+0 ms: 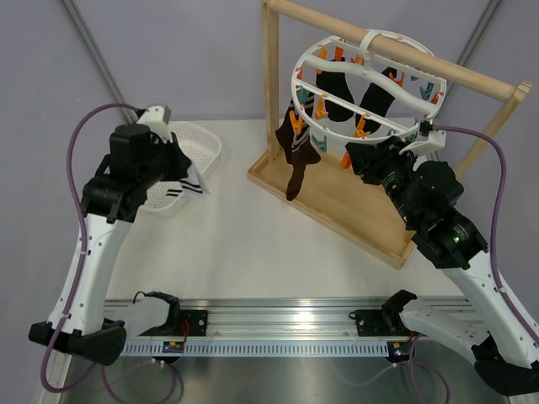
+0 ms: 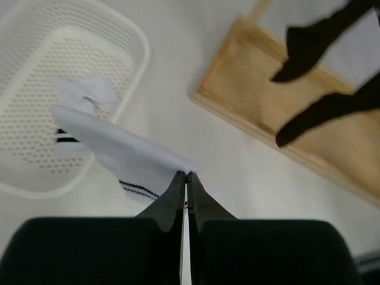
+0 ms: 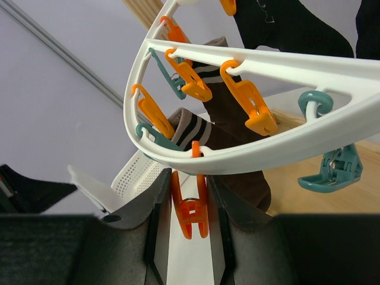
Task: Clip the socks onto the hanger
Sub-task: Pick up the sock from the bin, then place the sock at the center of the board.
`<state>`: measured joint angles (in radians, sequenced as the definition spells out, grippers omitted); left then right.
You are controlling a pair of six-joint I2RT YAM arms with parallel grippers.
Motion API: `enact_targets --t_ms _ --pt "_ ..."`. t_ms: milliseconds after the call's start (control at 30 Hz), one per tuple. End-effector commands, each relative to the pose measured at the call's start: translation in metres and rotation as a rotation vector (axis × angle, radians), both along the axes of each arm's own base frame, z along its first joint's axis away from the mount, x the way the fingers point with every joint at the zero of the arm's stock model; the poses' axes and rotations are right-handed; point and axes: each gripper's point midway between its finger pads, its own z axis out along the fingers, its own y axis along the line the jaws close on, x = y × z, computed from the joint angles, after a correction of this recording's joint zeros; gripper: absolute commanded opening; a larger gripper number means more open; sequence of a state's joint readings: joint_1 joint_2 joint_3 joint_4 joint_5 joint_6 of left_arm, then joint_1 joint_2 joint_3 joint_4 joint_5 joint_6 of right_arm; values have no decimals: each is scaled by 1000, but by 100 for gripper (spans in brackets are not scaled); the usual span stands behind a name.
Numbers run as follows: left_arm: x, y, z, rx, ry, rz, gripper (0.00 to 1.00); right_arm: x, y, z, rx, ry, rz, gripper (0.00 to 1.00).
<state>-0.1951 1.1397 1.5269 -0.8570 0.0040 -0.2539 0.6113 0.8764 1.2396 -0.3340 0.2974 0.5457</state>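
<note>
My left gripper is shut on the edge of a white sock with black stripes, holding it high over the rim of the white mesh basket. The round white hanger hangs from the wooden stand's rail. Dark brown socks and black socks are clipped to it. My right gripper reaches up under the hanger ring. Its fingers squeeze an orange clip on both sides. That clip holds no sock.
The wooden stand's base tray lies right of centre with its upright post at the left. Another white sock lies in the basket. Teal clips and orange clips dangle from the ring.
</note>
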Motion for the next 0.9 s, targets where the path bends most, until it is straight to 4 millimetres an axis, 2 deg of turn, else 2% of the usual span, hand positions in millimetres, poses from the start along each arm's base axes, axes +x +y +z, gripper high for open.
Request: enact_targets --t_ms 0,100,133,167,200,233,300,367,400,467,500,533,567,600,633,733,767,800,833,867 --pt "-49 -58 -58 -33 202 -290 0 -5 -6 12 10 -38 -9 0" --pt "-89 -88 -91 -42 323 -458 0 -6 -7 13 11 -40 -9 0" --pt "-103 -93 -113 -35 394 -493 0 -7 -8 14 10 -41 -11 0" --pt "-116 -102 -122 -21 418 -542 0 -7 -9 14 6 -41 -13 0" --pt "-122 -104 -132 -12 448 -556 0 -7 -9 15 7 -42 -14 0" --pt "-130 -105 -151 -1 503 -574 0 -8 -10 14 6 -41 -16 0" --pt "-134 -109 -171 17 558 -598 3 -7 -10 15 7 -42 -17 0" --pt "-125 -115 -188 32 589 -600 7 -6 -9 13 2 -36 -19 0" --pt "-110 -114 -194 58 562 -560 20 -6 -9 12 1 -35 -19 0" --pt "-89 -119 -198 77 557 -523 27 -5 -9 11 -3 -33 -20 0" --pt "-77 -124 -211 87 589 -491 34 -5 -8 10 -3 -33 -17 0" --pt "-59 -128 -215 96 562 -457 38 -5 -9 10 -3 -33 -19 0" --pt "-47 -136 -211 78 540 -454 42 -5 -9 9 -4 -30 -19 0" --pt "-38 -143 -220 63 560 -430 46 -5 -9 9 -4 -30 -17 0" --pt "-27 -147 -219 54 537 -413 47 -5 -8 8 -7 -27 -17 0" --pt "-22 -149 -215 22 527 -360 54 -7 -8 8 -9 -24 -8 0" --pt "-25 -145 -215 15 521 -339 59 -7 -7 8 -12 -22 -3 0" --pt "-35 -135 -228 13 548 -295 65 -8 -7 8 -9 -24 -3 0" --pt "-39 -123 -221 19 507 -252 71 -8 -7 8 -9 -25 -3 0" --pt "-46 -114 -224 27 508 -220 77 -9 -7 9 -6 -27 0 0"
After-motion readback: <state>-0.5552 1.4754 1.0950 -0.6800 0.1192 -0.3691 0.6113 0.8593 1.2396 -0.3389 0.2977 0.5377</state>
